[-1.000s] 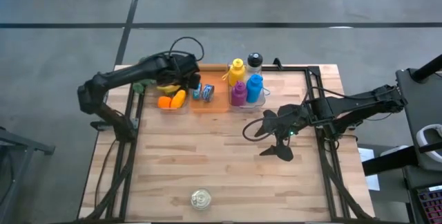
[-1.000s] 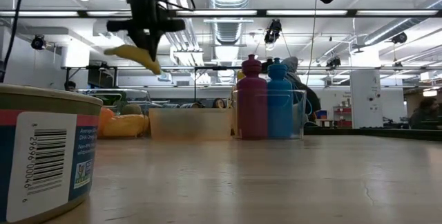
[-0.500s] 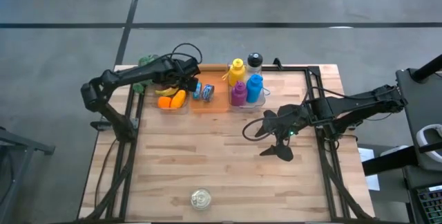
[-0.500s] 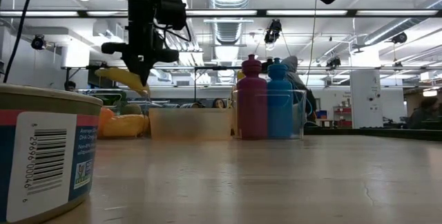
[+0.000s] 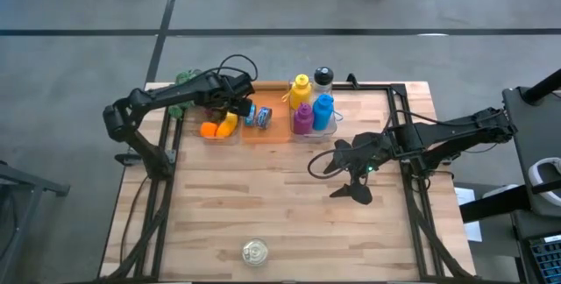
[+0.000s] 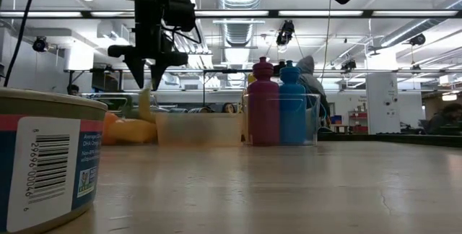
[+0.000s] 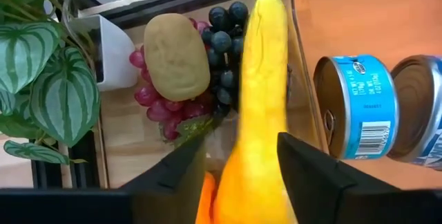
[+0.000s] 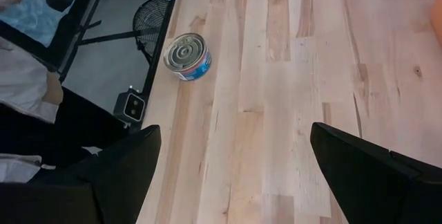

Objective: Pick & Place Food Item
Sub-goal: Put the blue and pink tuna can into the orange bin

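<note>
Our left gripper (image 7: 238, 162) hangs over the fruit bin (image 5: 219, 133), fingers apart around a loose banana (image 7: 259, 113) — it may tip onto the cans (image 7: 349, 106); our right gripper (image 5: 346, 163) waits wide open mid-table.

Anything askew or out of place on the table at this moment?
One can sits alone near the table's front edge, far from the bins at the back. The banana is between the left gripper's parted fingers over the fruit bin, apparently dropping. Nothing spilled or damaged.
</note>
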Action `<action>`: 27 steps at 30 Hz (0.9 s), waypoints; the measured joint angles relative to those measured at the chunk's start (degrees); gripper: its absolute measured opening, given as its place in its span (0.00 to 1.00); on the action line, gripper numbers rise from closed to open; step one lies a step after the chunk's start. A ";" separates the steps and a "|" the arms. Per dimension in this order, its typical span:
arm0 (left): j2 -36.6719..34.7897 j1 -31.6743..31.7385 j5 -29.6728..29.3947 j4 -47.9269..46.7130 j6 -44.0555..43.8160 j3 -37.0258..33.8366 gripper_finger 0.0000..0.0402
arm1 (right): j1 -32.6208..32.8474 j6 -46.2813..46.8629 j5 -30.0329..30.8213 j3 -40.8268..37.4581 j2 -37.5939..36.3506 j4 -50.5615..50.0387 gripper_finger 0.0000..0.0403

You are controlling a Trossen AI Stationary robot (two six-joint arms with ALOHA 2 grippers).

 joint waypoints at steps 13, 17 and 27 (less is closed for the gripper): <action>-2.76 0.30 -0.15 -0.16 0.04 0.10 0.63 | 0.00 -0.02 0.00 0.00 0.00 -0.02 0.92; -7.15 -1.09 -0.13 -0.29 0.18 0.50 0.66 | 0.00 -0.17 0.00 0.00 0.00 -0.08 0.92; -15.74 -17.33 -0.23 -0.30 1.32 0.44 0.69 | 0.00 -0.48 0.00 0.00 0.00 -0.24 0.92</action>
